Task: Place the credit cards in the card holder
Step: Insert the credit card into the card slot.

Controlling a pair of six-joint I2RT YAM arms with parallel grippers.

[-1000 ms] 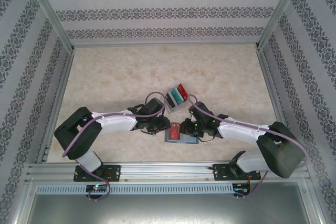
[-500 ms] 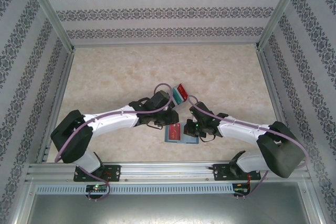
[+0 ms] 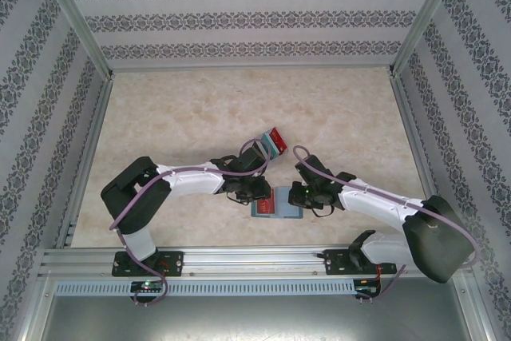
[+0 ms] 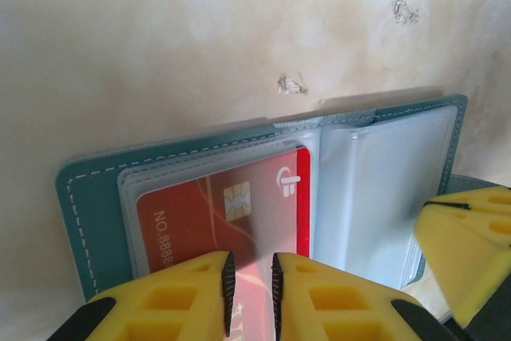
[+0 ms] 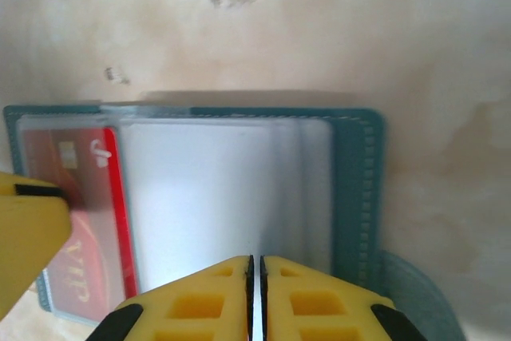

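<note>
At the near edge of the table (image 3: 200, 109), between the two arms: one card holder (image 4: 88, 197), teal and leather-like, lying open and flat with its clear sleeves (image 4: 367, 189) facing up. The cover is soft and the sleeves limp. Expect it to slide on the smooth top if you push without pinning it.

Item, red card (image 4: 200, 213): it looks mostly inside the left-hand sleeve, chip showing through the plastic, middle under the fingers. It is thin, stiff, light and slick. Take it by the long right edge and drive it flat along the sleeve, since a tilt will likely snag the sleeve mouth.

Item, left gripper (image 4: 250, 285): over the card's middle, jaws nearly together with a narrow slit between them. Whether they pinch the card or merely press on it, you cannot tell from these views.

Item, right gripper (image 5: 256, 293): jaws closed to a hairline over the middle of the right-hand sleeves, seemingly placed to hold the holder down.

Beyond the left gripper: spare cards (image 3: 275, 138), red one outermost, apart from the holder and judged yet to be loaded.
</note>
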